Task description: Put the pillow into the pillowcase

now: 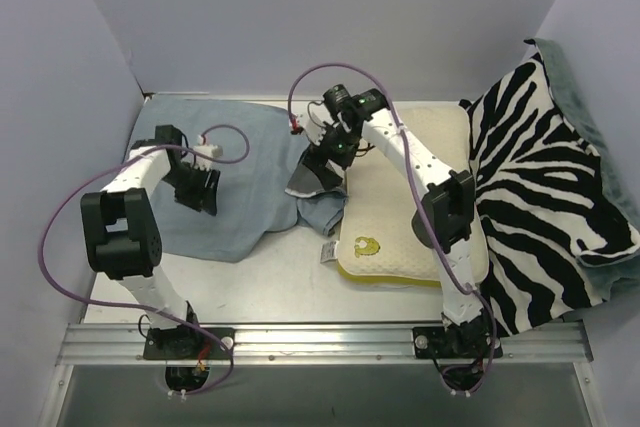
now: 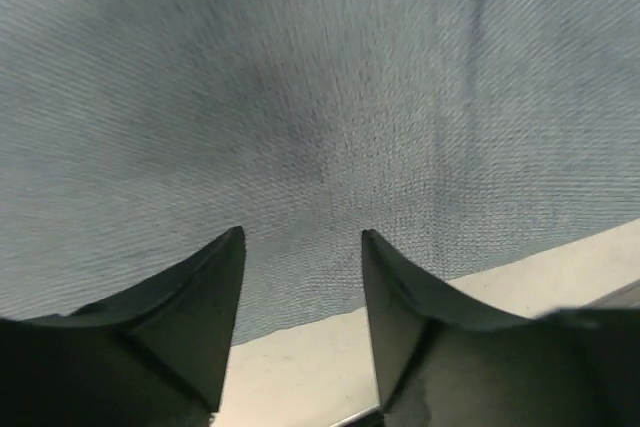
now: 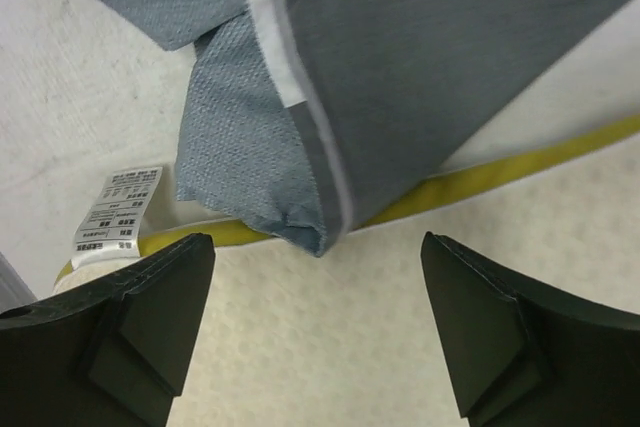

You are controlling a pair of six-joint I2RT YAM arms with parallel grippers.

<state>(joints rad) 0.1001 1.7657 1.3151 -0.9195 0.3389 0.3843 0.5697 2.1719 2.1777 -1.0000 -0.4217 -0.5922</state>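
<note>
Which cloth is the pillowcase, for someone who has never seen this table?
On the table, the pillowcase is the large limp blue-grey cloth on the left half. Its right corner laps onto the cream pillow. It is plain blue-grey, unlike the zebra-striped cloth at far right.

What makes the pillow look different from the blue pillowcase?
The pillow is cream-white with a yellow edge; the pillowcase is blue-grey. The pillow keeps a neat rectangle shape; the pillowcase lies limp and wrinkled, with one corner flopped over the pillow's edge. The pillow has a dimpled surface; the pillowcase has a fine, flat weave. Both are soft and lie on the table.
</note>
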